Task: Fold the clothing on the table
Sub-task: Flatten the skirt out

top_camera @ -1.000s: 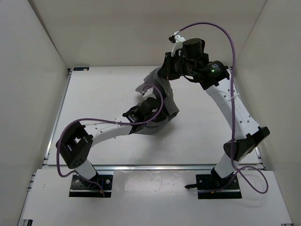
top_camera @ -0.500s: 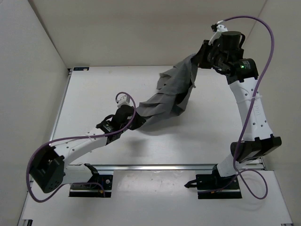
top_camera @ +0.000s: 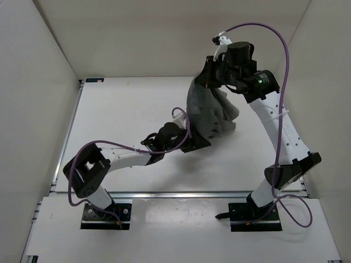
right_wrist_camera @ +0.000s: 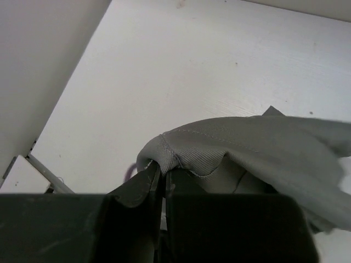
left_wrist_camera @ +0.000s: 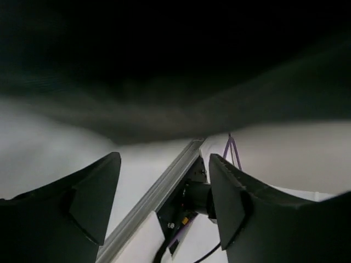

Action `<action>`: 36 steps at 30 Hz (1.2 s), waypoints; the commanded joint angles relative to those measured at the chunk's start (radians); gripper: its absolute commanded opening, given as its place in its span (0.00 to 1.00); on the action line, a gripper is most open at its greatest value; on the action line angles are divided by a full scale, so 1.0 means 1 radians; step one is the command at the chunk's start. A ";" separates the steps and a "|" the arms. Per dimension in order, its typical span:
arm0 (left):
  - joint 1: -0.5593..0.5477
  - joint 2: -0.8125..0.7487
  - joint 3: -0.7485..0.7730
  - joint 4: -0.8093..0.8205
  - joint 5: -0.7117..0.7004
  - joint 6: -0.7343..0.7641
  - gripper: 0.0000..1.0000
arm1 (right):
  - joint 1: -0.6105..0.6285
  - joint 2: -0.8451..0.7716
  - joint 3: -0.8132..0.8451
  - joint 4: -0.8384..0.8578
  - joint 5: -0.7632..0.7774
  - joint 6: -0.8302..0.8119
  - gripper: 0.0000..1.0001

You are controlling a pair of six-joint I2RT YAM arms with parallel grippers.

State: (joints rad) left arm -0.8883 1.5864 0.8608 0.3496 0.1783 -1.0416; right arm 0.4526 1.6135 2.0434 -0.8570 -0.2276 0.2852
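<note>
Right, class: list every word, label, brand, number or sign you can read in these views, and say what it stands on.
No readable text in any view.
Soft grey fabric clothing, flat white table: no print shows.
Small dark bracket at the table's far-left corner: a bluish patch, too small to read.
Green dot on the white right arm: a light, no sign.

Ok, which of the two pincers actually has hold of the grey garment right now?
The right pincer: its jaws are shut on a seamed edge of the grey garment. The left pincer stands open with nothing between its fingers.
</note>
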 commanded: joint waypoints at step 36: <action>0.204 0.102 -0.068 0.429 -0.185 0.012 0.93 | -0.087 -0.030 0.061 0.046 -0.182 -0.007 0.00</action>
State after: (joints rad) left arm -0.6651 1.6764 0.7624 0.6395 -0.1127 -1.0355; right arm 0.3805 1.6001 2.0598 -0.8680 -0.3840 0.2882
